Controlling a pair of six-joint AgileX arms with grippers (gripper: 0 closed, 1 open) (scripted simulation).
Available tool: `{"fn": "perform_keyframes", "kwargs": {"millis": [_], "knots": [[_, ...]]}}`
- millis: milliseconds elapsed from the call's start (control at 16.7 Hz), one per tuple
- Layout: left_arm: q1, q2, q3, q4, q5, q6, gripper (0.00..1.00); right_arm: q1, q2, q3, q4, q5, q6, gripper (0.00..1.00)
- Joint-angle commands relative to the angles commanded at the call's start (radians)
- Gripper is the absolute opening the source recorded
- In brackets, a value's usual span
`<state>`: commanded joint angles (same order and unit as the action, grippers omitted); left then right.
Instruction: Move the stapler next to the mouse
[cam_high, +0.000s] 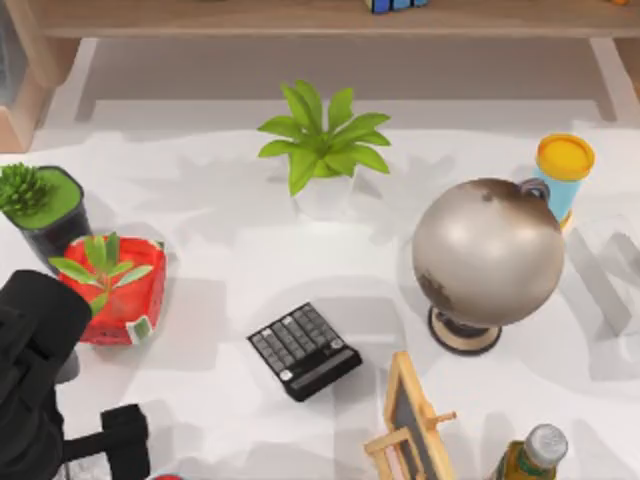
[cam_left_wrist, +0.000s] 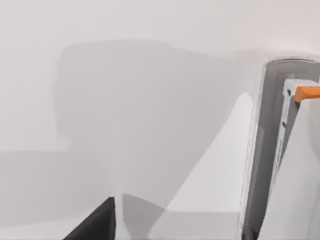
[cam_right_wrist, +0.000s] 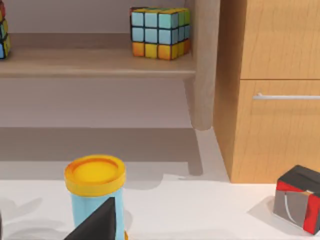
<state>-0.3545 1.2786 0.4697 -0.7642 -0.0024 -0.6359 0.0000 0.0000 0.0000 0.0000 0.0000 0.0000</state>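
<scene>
The left arm (cam_high: 40, 380) sits low at the table's front-left corner in the top view, a black mass bent over the white table (cam_high: 220, 250), its wrist block reaching toward the front edge. Whether the left gripper's jaws are parted or closed cannot be told. From the left wrist camera, one dark fingertip (cam_left_wrist: 97, 225) pokes in over the bare tabletop, and beside it lies a pale grey object with a darker grey rim and an orange tab (cam_left_wrist: 306, 92); this could be the stapler, but its identity cannot be confirmed. No mouse can be made out for certain either.

Over on the right wrist camera, a dark fingertip (cam_right_wrist: 100, 222) shows just in front of a blue canister with a yellow lid (cam_right_wrist: 95, 192). The right jaws' state cannot be told either. Behind the canister a wooden shelf (cam_right_wrist: 100, 62) carries a puzzle cube (cam_right_wrist: 159, 31), and a wooden cabinet (cam_right_wrist: 270, 100) stands beside it, with a red and grey box (cam_right_wrist: 300, 197) on the table near its foot.

Across the table from above: a globe (cam_high: 488, 255) at right, a calculator (cam_high: 304, 350) centre front, a leafy plant in a clear pot (cam_high: 322, 145) at the back, a red planter (cam_high: 115, 290) and a dark pot with a green succulent (cam_high: 40, 205) at left, a small easel chalkboard (cam_high: 415, 420) and a bottle (cam_high: 530, 455) at the front right.
</scene>
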Motion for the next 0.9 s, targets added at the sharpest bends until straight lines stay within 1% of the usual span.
{"fn": "perform_keyframes", "kwargs": {"millis": [120, 900], "knots": [[0.000, 0.000, 0.000, 0.000, 0.000, 0.000, 1.00, 0.000, 0.000, 0.000, 0.000, 0.000, 0.000, 1.00], [0.000, 0.000, 0.000, 0.000, 0.000, 0.000, 0.02, 0.000, 0.000, 0.000, 0.000, 0.000, 0.000, 1.00]]}}
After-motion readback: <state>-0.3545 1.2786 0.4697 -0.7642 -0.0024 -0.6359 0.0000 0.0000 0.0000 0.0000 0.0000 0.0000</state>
